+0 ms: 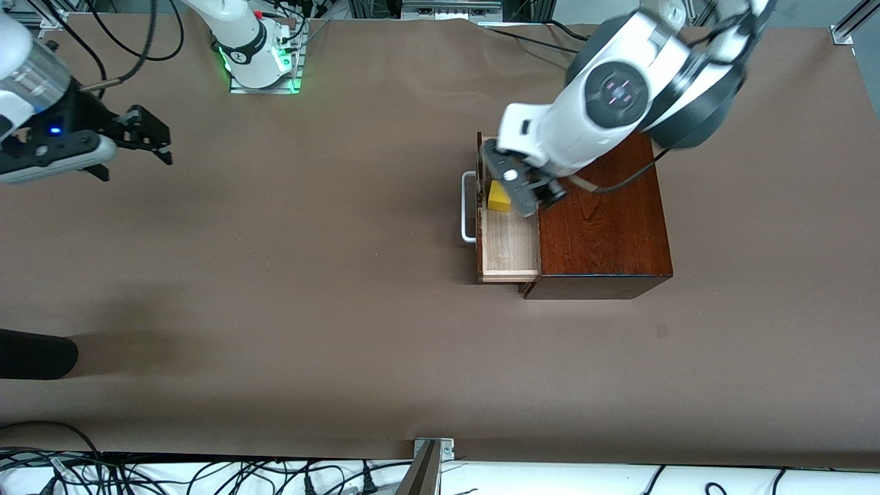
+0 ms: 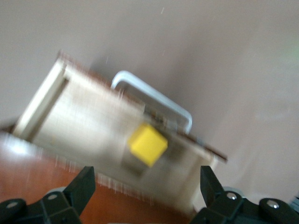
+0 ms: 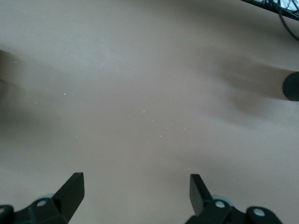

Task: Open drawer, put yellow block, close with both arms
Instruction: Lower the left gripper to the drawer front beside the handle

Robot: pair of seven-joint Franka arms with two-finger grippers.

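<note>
The drawer [image 1: 509,247] is pulled out of the dark reddish-brown box [image 1: 605,227], its white bar handle [image 1: 467,206] pointing toward the right arm's end of the table. The yellow block [image 1: 498,198] is in the tray, at the end farther from the front camera. My left gripper [image 1: 540,203] is open over the tray's edge by the box, well above the block and not touching it. In the left wrist view the block [image 2: 148,144] shows in the tray [image 2: 84,121] between my open fingers [image 2: 84,186]. My right gripper [image 1: 165,148] is open and empty over bare table.
The brown table [image 1: 309,309] surrounds the box. A dark rounded object [image 1: 34,354] juts in at the right arm's end, nearer the front camera, and also shows in the right wrist view [image 3: 290,86]. The right arm's green-lit base [image 1: 261,65] stands at the back.
</note>
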